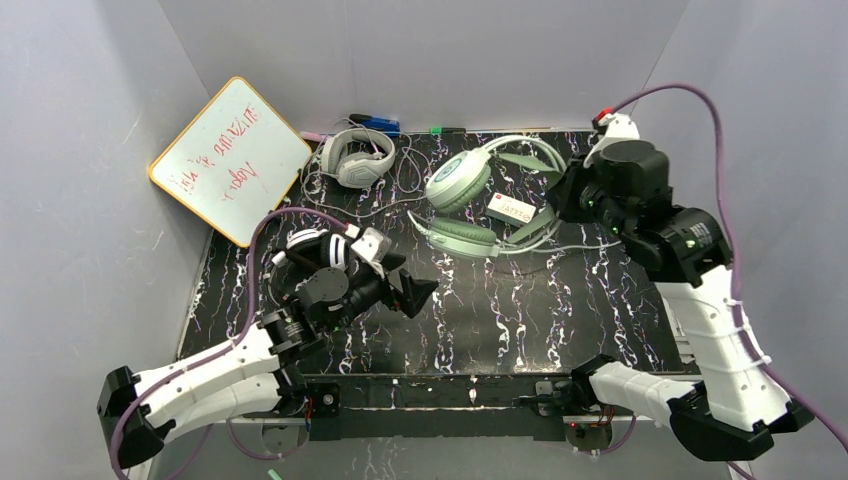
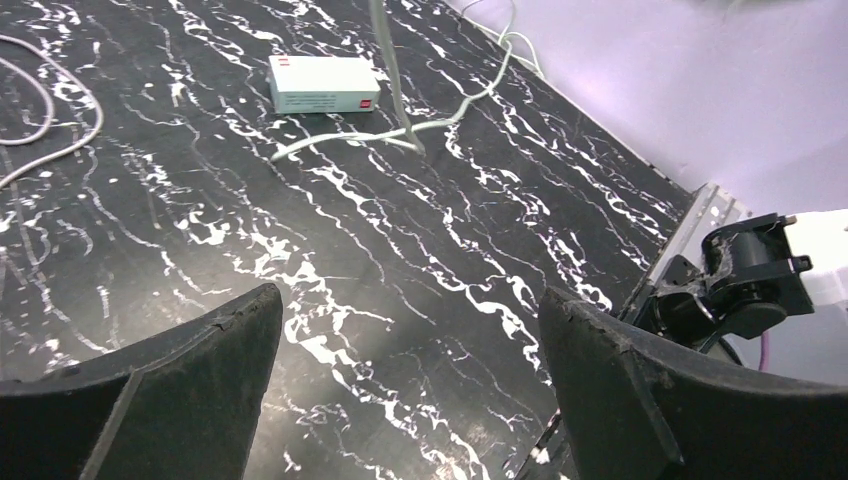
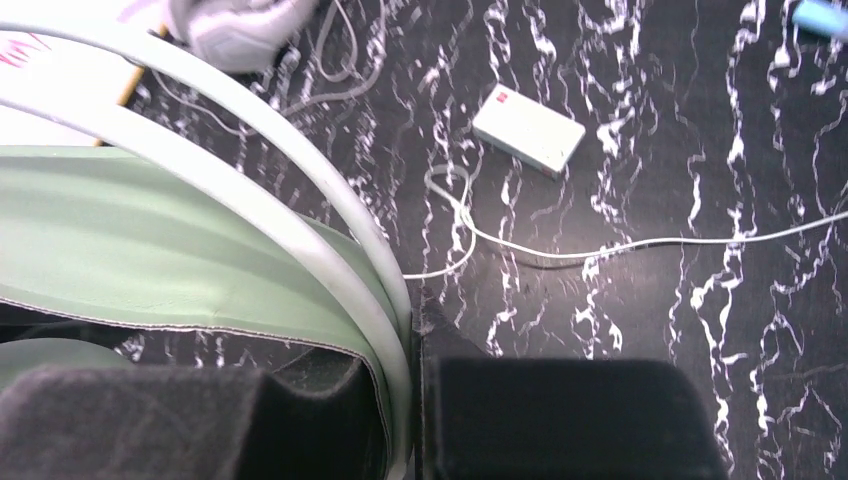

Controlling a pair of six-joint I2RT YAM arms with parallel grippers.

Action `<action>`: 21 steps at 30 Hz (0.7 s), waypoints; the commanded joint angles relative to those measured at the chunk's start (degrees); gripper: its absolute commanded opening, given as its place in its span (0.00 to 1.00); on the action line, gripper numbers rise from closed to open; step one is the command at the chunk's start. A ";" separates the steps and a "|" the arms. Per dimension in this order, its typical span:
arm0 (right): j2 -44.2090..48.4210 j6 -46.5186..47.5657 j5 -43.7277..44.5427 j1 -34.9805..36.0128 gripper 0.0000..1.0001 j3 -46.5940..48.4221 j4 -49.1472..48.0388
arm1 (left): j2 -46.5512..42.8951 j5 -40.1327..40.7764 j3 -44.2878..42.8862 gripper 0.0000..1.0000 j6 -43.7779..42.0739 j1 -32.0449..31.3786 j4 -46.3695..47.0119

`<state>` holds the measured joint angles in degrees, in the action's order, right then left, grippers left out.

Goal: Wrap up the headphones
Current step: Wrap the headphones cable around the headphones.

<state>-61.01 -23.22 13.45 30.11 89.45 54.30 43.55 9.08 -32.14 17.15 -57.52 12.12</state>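
Right jaws pinch the green headset, left jaws hang wide open.

I can count three headsets for sure on or above the black worktop. The mint-green headset is at the back, a bit right of the middle. The grey headset is at the back left, near one whiteboard. One small white box lies just beside the green one, and a pale cable runs loose past it. The right arm rises from its base and bends over the green headset, its jaws shut on the white headband. The left arm lies low and points toward the middle, its jaws spread wide above bare worktop, holding nothing.
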 commanded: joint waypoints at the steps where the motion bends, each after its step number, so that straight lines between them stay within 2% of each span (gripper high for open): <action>1: -0.01 -2.82 -1.41 0.16 0.01 8.65 0.17 | 3.10 -2.63 2.56 0.96 1.04 -0.05 16.89; 6: 0.54 -3.54 -2.79 0.17 0.01 12.18 0.43 | 9.16 -1.94 2.83 0.96 0.61 -0.05 23.22; 13: -0.67 -6.75 -7.71 0.21 0.01 18.32 1.14 | 17.31 0.30 -1.37 0.97 -0.04 -0.22 25.21; 18: -0.24 -8.69 -9.75 0.21 0.01 19.44 0.05 | 21.47 -0.82 -0.07 0.96 0.47 -0.36 35.61; 21: -0.55 -9.69 -10.72 0.21 0.01 20.21 0.30 | 24.46 -3.56 -0.45 0.92 0.00 -0.68 41.80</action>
<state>-62.19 -27.88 6.22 30.11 106.19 59.92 65.60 7.31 -31.11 17.76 -57.58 41.98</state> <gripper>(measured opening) 0.171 0.954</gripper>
